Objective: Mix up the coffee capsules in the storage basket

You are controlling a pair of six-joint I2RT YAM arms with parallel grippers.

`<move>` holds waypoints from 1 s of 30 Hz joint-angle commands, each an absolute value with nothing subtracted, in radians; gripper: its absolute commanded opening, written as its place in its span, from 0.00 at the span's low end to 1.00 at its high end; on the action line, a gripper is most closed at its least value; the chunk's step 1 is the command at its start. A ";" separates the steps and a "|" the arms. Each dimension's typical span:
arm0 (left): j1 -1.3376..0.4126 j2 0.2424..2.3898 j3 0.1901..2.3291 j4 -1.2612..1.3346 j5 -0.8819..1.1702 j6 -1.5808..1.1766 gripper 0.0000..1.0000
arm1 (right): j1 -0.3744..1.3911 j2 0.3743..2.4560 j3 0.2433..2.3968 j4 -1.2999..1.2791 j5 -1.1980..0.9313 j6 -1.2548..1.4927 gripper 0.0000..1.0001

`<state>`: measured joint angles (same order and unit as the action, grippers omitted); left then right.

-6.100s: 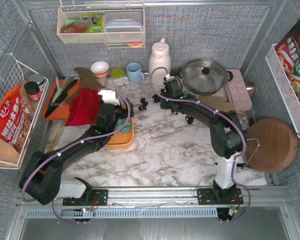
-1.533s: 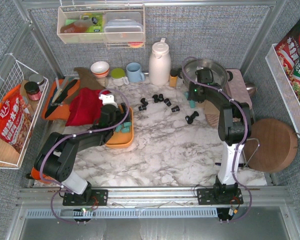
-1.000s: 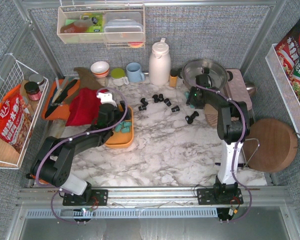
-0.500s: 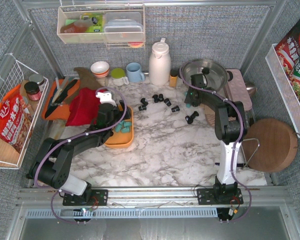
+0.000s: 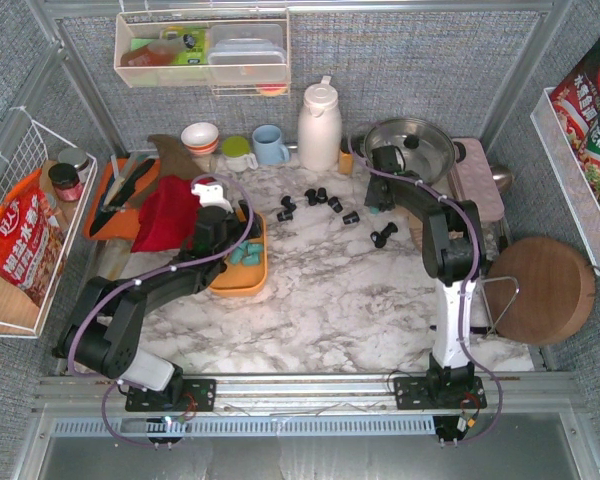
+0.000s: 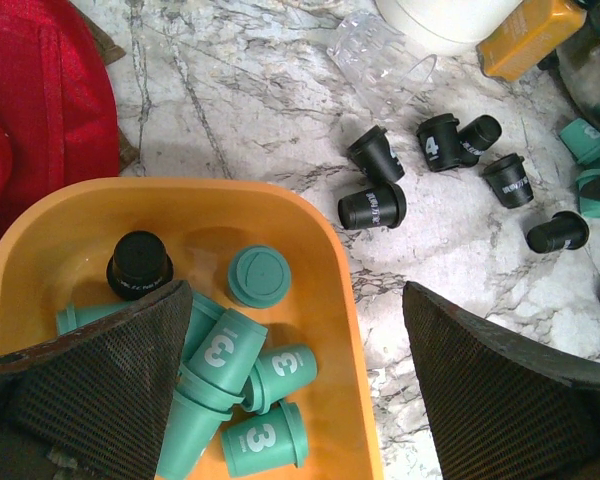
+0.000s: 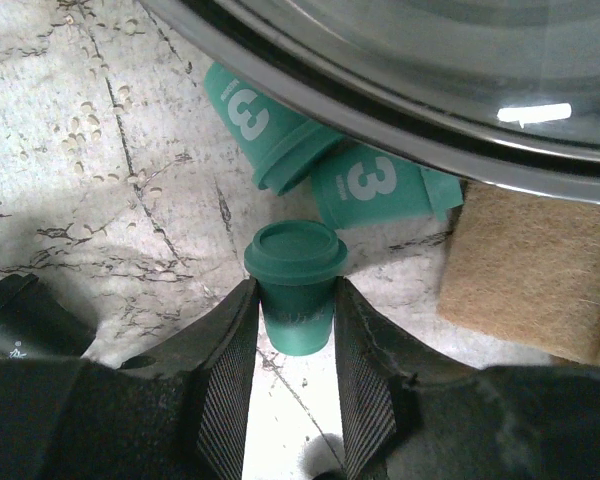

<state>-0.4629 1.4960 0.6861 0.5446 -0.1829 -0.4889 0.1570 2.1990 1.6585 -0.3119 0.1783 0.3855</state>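
Pinching a teal capsule (image 7: pixel 295 258) — right gripper (image 7: pixel 295 292); left gripper (image 6: pixel 295 298) wide open above basket (image 6: pixel 180 184).

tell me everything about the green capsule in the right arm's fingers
The teal capsule is a matte plastic cup with a flat round rimmed end and a tapering body, scuffed pale lower down. The right arm's fingers pinch its sides, with the rimmed end pointing away from the wrist. Whether it touches the table is unclear.
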 commanded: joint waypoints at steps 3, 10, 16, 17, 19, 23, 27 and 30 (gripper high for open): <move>-0.462 1.474 0.670 0.602 -0.111 -0.432 0.93 | 0.181 2.113 1.587 -0.347 0.196 0.337 0.26; -0.466 1.483 0.639 0.775 0.141 -0.371 0.91 | 0.252 1.861 1.410 -0.281 0.193 0.278 0.22; -0.506 1.497 0.580 0.997 0.337 -0.289 0.90 | 0.371 1.560 1.207 -0.143 0.066 0.330 0.22; -0.515 1.496 0.564 1.035 0.353 -0.265 0.90 | 0.393 1.519 1.177 -0.120 0.041 0.348 0.22; -0.539 1.492 0.538 1.089 0.394 -0.195 0.90 | 0.435 1.446 1.127 -0.068 -0.019 0.376 0.22; -0.607 1.469 0.504 1.104 0.422 -0.026 0.90 | 0.518 1.348 1.041 0.015 -0.113 0.457 0.21; -0.666 1.455 0.453 1.144 0.413 0.109 0.91 | 0.606 1.304 0.969 0.084 -0.165 0.498 0.21; -0.698 1.461 0.435 1.166 0.402 0.163 0.91 | 0.657 1.289 0.941 0.118 -0.179 0.512 0.21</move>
